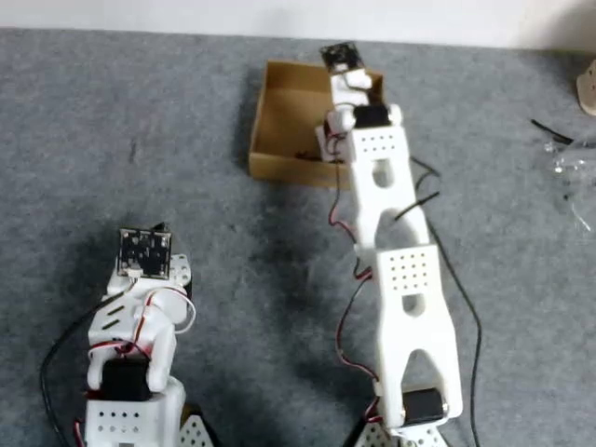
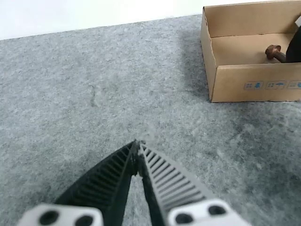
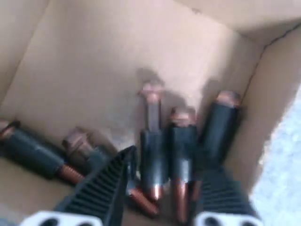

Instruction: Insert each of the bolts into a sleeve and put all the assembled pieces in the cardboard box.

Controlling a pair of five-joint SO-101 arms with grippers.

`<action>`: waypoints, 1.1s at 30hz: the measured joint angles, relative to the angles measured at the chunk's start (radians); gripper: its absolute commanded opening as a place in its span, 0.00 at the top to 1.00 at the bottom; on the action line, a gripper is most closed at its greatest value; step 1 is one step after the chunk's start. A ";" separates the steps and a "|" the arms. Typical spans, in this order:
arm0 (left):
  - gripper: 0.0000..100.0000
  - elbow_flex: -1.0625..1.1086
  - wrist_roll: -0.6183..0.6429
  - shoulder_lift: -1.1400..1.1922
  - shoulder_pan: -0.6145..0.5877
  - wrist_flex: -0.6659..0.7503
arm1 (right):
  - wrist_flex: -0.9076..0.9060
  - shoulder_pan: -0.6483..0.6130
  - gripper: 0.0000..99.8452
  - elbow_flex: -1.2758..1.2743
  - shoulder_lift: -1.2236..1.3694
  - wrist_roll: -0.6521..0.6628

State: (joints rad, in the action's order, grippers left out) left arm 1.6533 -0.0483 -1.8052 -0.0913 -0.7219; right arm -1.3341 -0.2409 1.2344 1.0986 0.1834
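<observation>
We see the right hand (image 3: 169, 165) lowered into the cardboard box (image 1: 279, 168), its fingers apart on either side of two of the five sleeved bolts (image 3: 153, 155) lying on the box floor. The left hand (image 2: 137, 153) hovers low over the grey surface (image 1: 186, 140), fingers pressed together, well apart from the box.

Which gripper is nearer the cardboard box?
Right. The right gripper is down inside the box, over the sleeved bolts; the left gripper sits above the mat, well short of the box.
</observation>
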 measured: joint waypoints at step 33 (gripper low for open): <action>0.99 0.017 0.000 0.000 0.000 0.029 | -0.407 -0.012 0.72 0.417 -0.474 -0.002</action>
State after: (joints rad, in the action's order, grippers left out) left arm 1.6701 -0.0483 -1.8052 -0.0913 -0.6928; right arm -1.7407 -0.2532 1.6517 0.6245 0.1818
